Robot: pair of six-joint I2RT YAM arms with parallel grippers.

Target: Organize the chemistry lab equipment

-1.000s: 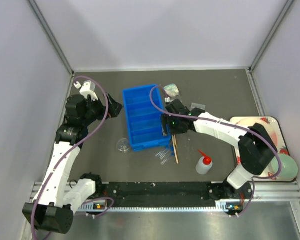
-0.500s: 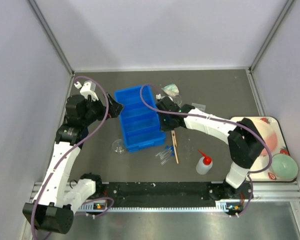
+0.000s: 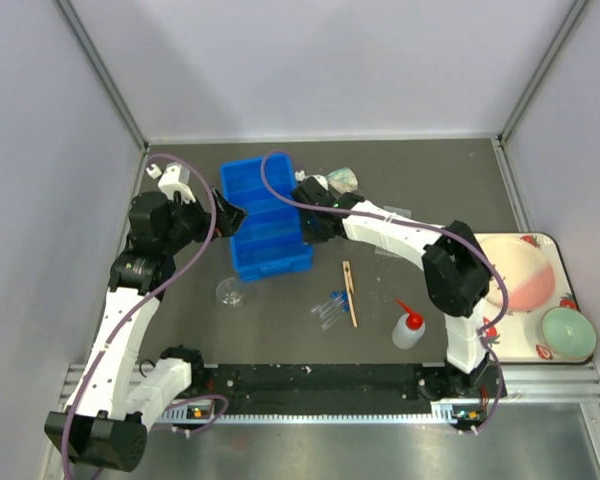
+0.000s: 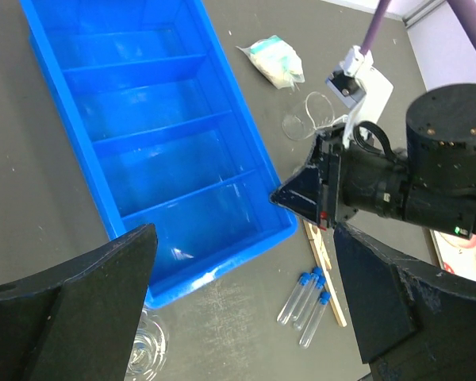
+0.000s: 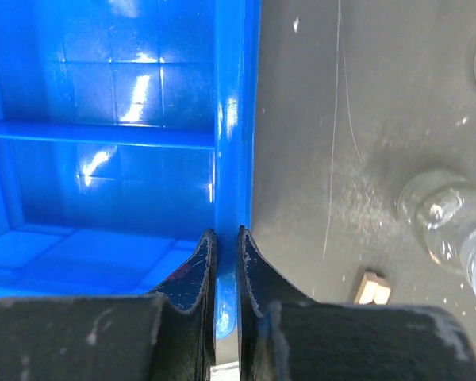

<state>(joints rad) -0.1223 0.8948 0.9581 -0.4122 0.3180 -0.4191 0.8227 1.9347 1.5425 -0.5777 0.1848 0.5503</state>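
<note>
My right gripper (image 5: 226, 238) is shut on the right wall of the blue divided bin (image 5: 119, 143), near its front corner (image 3: 312, 228). Open and holding nothing, my left gripper (image 3: 230, 215) hovers at the bin's left side (image 4: 246, 246). Three blue-capped tubes (image 3: 328, 306) and a wooden clamp (image 3: 350, 293) lie on the mat in front of the bin (image 3: 265, 215). A white squeeze bottle with a red nozzle (image 3: 409, 326) stands to their right. One clear flask (image 3: 230, 292) sits by the bin's front left corner. More glassware (image 3: 342, 180) is behind the right arm.
A strawberry-patterned tray (image 3: 525, 250) with a pale green bowl (image 3: 565, 333) sits at the right edge. A clear flat piece (image 3: 395, 215) lies beside the right forearm. Grey walls enclose the mat on three sides.
My right gripper shut on the bin's wall and dragged the bin back and to the left, away from the tubes and clamp. The flask at the front shifted left. The left arm held still.
</note>
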